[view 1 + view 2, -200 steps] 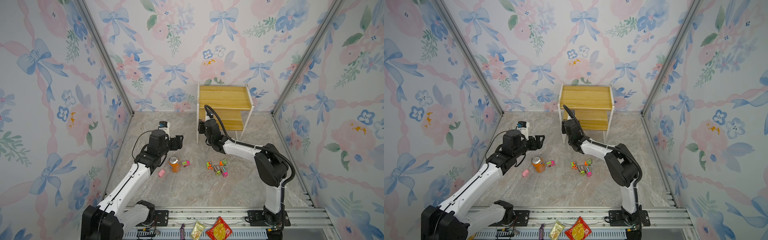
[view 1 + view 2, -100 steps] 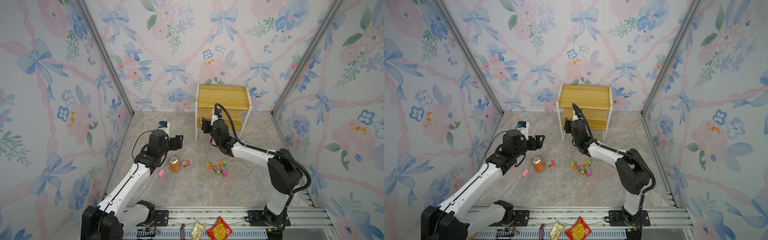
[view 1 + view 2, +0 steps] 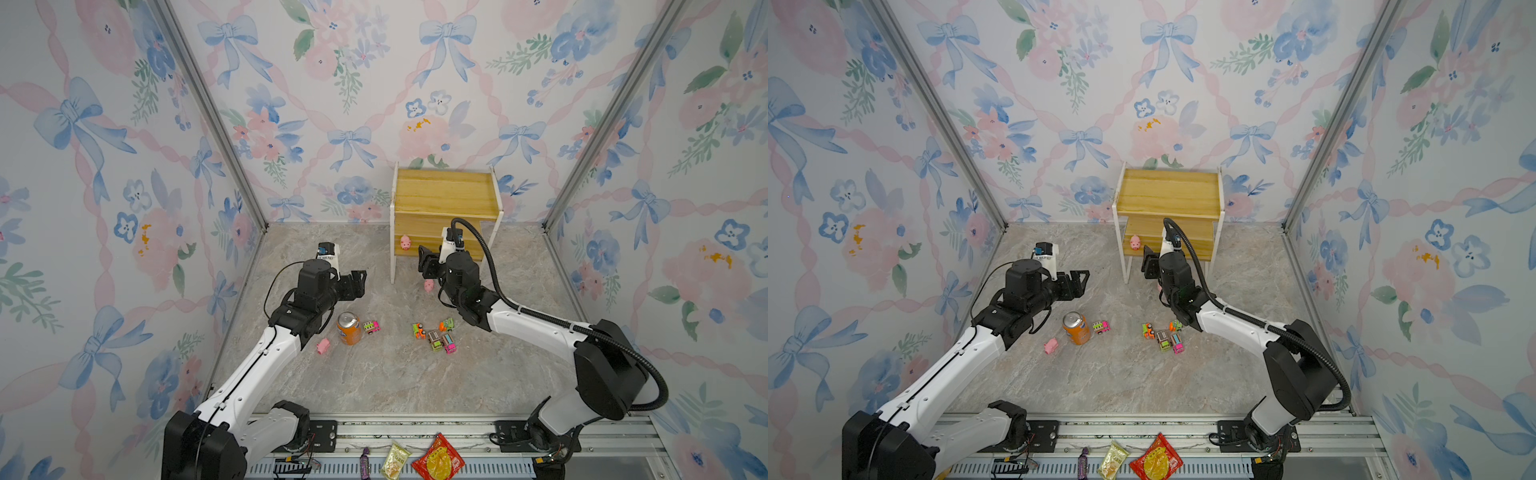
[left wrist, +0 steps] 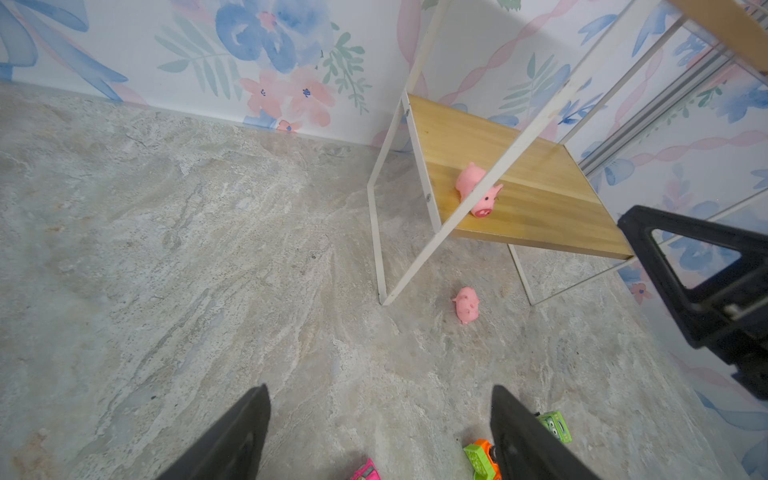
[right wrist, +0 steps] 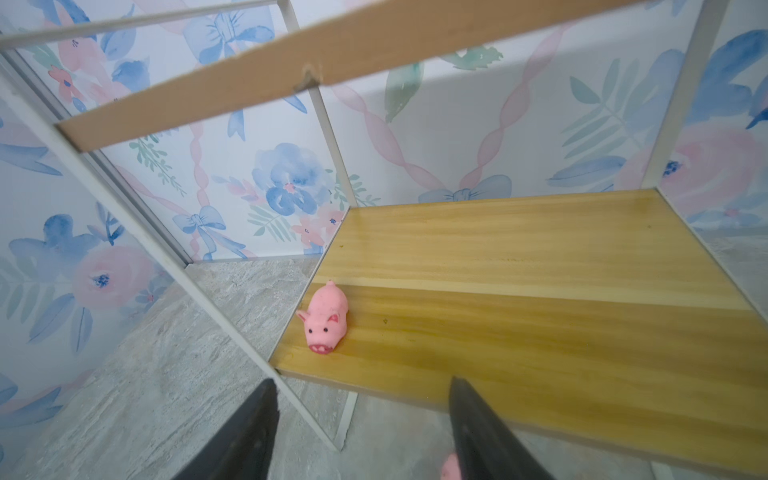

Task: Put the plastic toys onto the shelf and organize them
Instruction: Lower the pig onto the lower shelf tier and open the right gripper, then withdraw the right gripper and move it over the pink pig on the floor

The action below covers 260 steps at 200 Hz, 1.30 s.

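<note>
**One up, seven down**

At the far left, the left arm (image 3: 257, 365) holds the left fingers (image 4: 237, 432) above the bench (image 3: 374, 382). We see them spread wide with nothing between them, aimed toward the shelf (image 3: 444, 195).

Beside that arm a first pink pig (image 3: 323, 345) lies on the bench. Just to its right the orange soda can (image 3: 348, 328) stands upright, between this pig and a lone toy truck (image 3: 371, 327), and close to both.

Further right, four toy trucks (image 3: 435, 340) sit bunched together, some touching, close beside the right arm (image 3: 532, 328). Behind them a second pig (image 3: 428, 285) lies on the bench just in front of the shelf's lower board, next to the right wrist. In the right wrist view only a sliver of its pink shows beside one finger.

The shelf stands against the back wall. A third pig (image 5: 325, 318) sits upright at the left end of the lower board, with its snout toward the front edge. In the left wrist view a slanted white frame bar (image 4: 440, 242) crosses in front of this pig.

We find the right fingers (image 5: 249, 432) spread and empty, just in front of the lower board's edge. In both top views the right wrist and its cable (image 3: 486, 249) hide the middle of that board.

Snack packets (image 3: 438, 459) lie along the front rail, off the bench.
</note>
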Each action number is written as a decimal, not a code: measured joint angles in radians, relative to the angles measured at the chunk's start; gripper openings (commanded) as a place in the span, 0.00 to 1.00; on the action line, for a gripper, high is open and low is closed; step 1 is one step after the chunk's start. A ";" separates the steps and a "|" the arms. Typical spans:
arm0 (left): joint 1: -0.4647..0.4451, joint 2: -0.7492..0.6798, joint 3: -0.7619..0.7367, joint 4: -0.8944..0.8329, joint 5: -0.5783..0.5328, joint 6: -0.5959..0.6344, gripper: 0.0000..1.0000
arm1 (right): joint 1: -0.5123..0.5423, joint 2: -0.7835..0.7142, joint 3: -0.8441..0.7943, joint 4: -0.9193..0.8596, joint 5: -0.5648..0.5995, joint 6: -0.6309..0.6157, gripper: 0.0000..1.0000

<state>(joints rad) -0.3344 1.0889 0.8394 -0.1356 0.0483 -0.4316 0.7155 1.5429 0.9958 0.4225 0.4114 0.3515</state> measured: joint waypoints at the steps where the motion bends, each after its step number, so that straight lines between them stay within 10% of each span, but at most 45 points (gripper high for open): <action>1: 0.000 0.000 0.000 0.000 0.000 0.000 0.84 | 0.002 -0.005 -0.005 -0.002 0.000 0.000 0.67; 105: 0.008 0.023 0.000 0.000 -0.033 0.000 0.84 | 0.158 -0.211 -0.240 -0.248 -0.011 0.050 0.64; 260: 0.021 0.045 -0.002 0.000 -0.027 0.000 0.84 | 0.065 0.300 -0.082 -0.124 0.116 0.249 0.67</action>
<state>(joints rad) -0.3138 1.1343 0.8375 -0.1356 0.0208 -0.4316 0.7803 1.8427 0.9142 0.2989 0.5274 0.6003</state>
